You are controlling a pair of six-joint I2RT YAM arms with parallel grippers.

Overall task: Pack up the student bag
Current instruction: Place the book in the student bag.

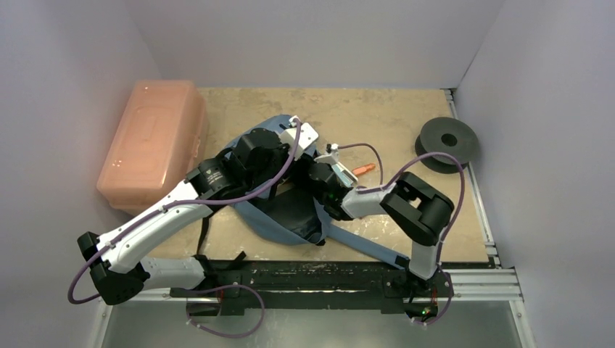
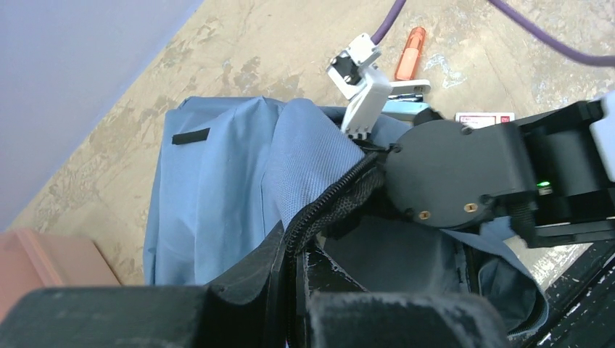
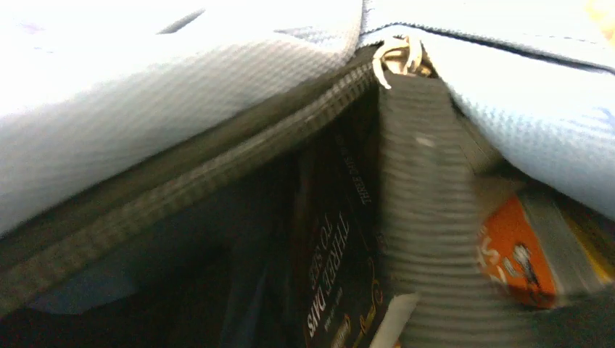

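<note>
Bag status: student bag [image 1: 290, 210] lies flat mid-surface [image 1: 406, 109], just ahead of my two bases, w/ one blue strap [image 1: 362, 243] trailing out toward the near right. Its mouth is unzipped & gaping.

My left fingers [image 2: 239, 293] are pressed together on the black zipper trim [image 2: 326, 210] at the mouth's edge. The blue-grey cloth is bunched & lifted beyond them, so that side of the opening stands up.

My right fingers [image 3: 428, 217] are down inside the mouth, wrist over the bag's right edge. The right wrist cam shows just one ribbed pad, blurred, but they're spread and don't hold anything.

Inside the bag, next to that pad:
- dark book cover [image 3: 333, 275] w/ pale lettering, on the pad's left
- orange-and-white packet [image 3: 518, 264], on its right
- zipper pull [image 3: 395, 58], metal, right above the pad where the two cloth sides meet

Outside the bag:
- salmon-pink box [image 1: 152, 145] at left, near the bag's left side. My left arm crosses btwn them, so I can't tell if they touch.
- orange pen [image 1: 365, 169] on the surface just right of the bag, near my right wrist
- white card [image 2: 484, 117] w/ pink print, close by the pen
- black spool [image 1: 448, 141] at far right, well apart from the bag
</note>
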